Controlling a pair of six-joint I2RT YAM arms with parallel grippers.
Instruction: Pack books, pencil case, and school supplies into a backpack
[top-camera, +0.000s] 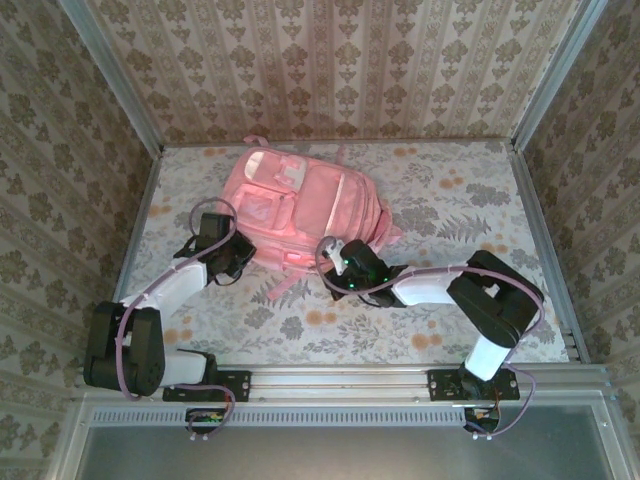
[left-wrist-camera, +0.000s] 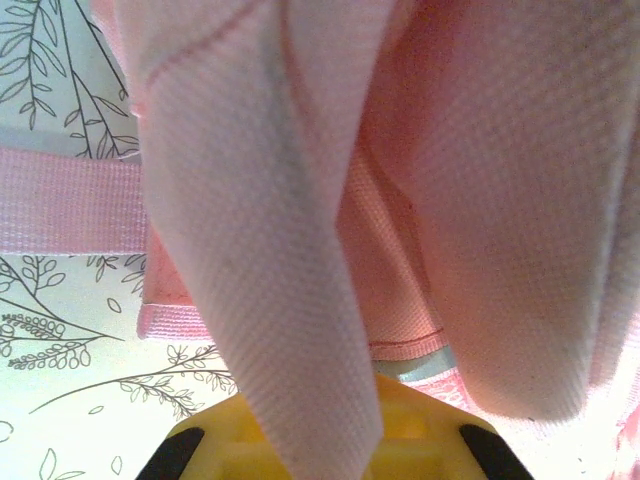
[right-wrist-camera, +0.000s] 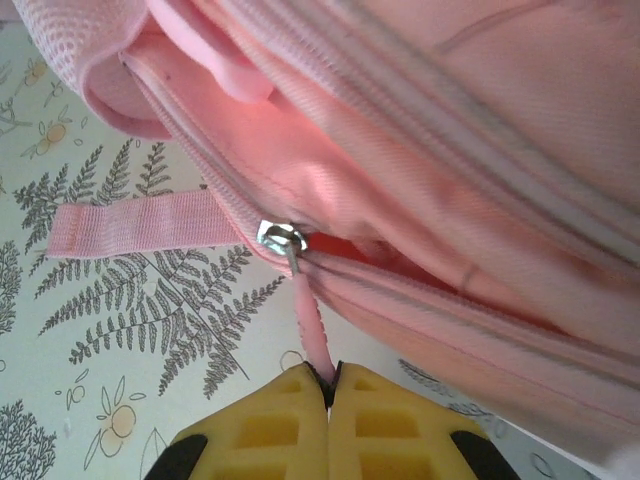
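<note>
Unzipping step: right fingers (right-wrist-camera: 265, 432) pinch shut on the zip pull (right-wrist-camera: 310, 338), left fingers (left-wrist-camera: 430, 437) clamp the backpack (top-camera: 300, 205) fabric; next, drag the pull along its track against left's anchor.

Both arms are the same build: left arm (top-camera: 178, 285) and right arm (top-camera: 428, 288) have white link tubes, chunky black joint housings (top-camera: 497, 300) and black base plates (top-camera: 205, 385) at frame bottom. A lilac cable (top-camera: 124, 345) loops along each. Green LEDs (top-camera: 357, 286) are lit mid-frame. Left gripper fingers (left-wrist-camera: 420, 435) and right gripper fingers (right-wrist-camera: 275, 425) are yellow plastic with black lower corners. The right pair has moulded grid pockets.
</note>
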